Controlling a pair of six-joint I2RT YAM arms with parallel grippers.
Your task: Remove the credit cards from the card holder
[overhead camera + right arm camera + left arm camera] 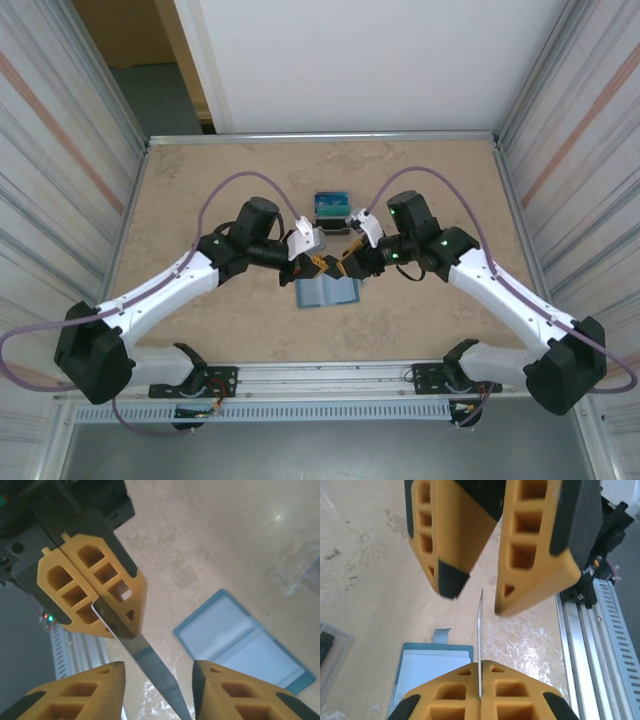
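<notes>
The left gripper (481,672) pinches a thin, rigid credit card (480,625) edge-on. The right gripper (158,675) stands parted around it, over the flat, open teal card holder (240,642).

The card holder (328,292) lies open and flat near the middle of the table, inner side up, with a teal-blue border around two pale grey-blue pockets. One credit card (480,630) is out of it and off the table, above the holder's far edge. It shows edge-on as a thin grey sliver, clamped at one end by the left gripper (481,666).
</notes>
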